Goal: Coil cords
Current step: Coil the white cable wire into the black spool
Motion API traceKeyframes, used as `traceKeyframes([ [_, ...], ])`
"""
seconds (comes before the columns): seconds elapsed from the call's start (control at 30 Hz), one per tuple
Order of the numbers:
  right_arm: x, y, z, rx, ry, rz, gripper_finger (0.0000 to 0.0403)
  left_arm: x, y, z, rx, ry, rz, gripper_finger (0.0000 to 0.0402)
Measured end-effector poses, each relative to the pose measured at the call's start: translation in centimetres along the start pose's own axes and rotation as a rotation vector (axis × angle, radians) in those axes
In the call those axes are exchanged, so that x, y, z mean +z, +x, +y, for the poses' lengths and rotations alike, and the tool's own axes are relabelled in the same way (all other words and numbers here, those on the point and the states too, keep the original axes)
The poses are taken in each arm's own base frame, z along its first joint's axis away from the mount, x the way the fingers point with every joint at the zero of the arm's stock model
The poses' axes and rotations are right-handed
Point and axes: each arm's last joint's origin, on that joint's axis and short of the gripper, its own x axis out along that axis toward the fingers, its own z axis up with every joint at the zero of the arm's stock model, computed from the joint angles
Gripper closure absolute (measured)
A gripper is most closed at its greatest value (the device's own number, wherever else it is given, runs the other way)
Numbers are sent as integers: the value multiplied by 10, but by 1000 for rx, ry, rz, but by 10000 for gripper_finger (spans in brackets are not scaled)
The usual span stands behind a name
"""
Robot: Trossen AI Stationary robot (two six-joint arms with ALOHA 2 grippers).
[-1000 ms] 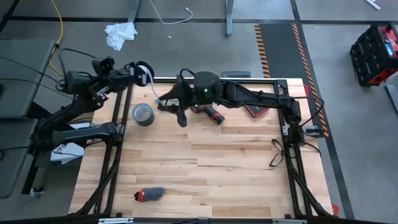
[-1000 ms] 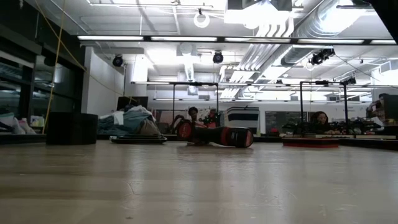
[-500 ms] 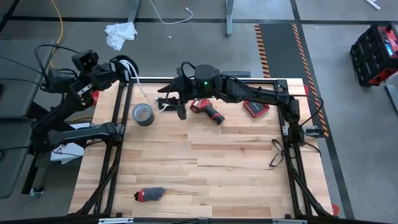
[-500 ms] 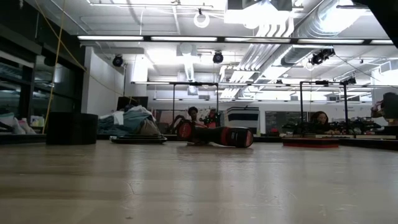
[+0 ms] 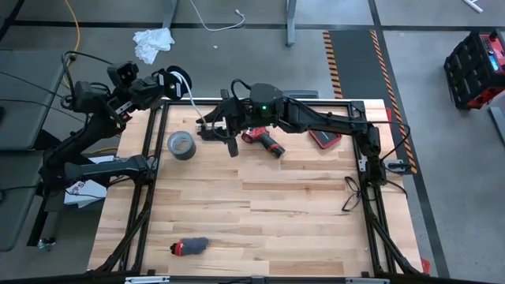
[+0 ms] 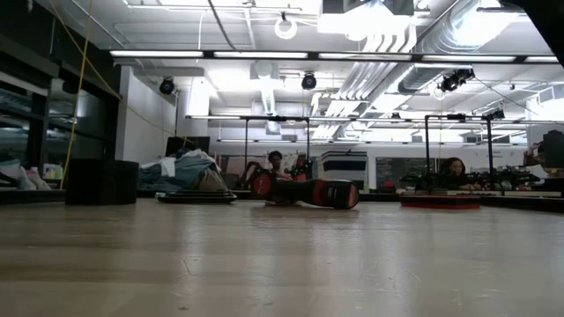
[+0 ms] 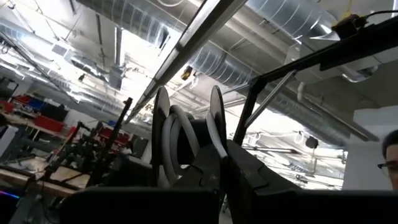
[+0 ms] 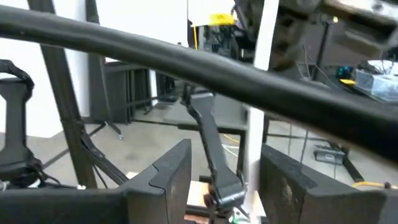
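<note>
The white cord (image 5: 192, 106) is partly wound on a small black spool with two round discs (image 7: 186, 140). In the high view the spool (image 5: 178, 80) hangs beyond the table's far left corner. My left gripper (image 5: 167, 85) is shut on it, raised and tilted upward. From the spool the cord runs down to my right gripper (image 5: 211, 126), which stands open above the table's far left part. In the right wrist view the cord (image 8: 256, 112) passes between my right gripper's (image 8: 227, 171) spread fingers. The low view shows neither gripper. My left gripper holds the spool at its lower side (image 7: 210, 149), where its shut fingers (image 7: 245, 171) come up from below. The fingers themselves hide the exact spot. The spool is lifted clear, its discs on edge, with white turns of cord between them. My right gripper: I cannot tell whether the cord touches either finger.
A grey tape roll (image 5: 181, 145) lies just near of the cord's path. A red and black power tool (image 5: 264, 142) and a flat red thing (image 5: 323, 140) lie under my right arm. A small dark and red object (image 5: 189, 247) lies near the front left. The black frame rails (image 5: 150, 158) edge the table.
My left gripper has swung the spool toward the table's left and back again, ending a little higher and farther than before. The cord stays stretched from the spool to my right gripper, which has kept its place and its open fingers.
</note>
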Motion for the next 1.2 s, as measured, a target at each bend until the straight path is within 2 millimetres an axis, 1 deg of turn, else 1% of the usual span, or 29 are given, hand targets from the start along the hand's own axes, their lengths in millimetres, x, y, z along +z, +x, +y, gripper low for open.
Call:
traceKeyframes([
  [0.27, -9, -2, -9, -34, -31, 83, 247, 3, -1, -5, -23, 9, -23, 401],
  [0.57, -11, -2, -9, -62, -50, 100, 247, 3, -1, -4, -17, 8, -28, 402],
  [0.73, -18, 3, -8, -78, -48, 120, 247, 3, -1, -4, -16, 9, -30, 401],
  [0.9, -23, 4, -9, -84, -44, 154, 248, 3, -1, -4, -15, 9, -31, 401],
  [0.97, -24, 4, -8, -82, -54, 169, 255, 3, -1, -4, -16, 9, -30, 401],
  [1.2, -24, 3, -8, -82, -54, 172, 297, 3, -1, -4, -14, 8, -30, 401],
])
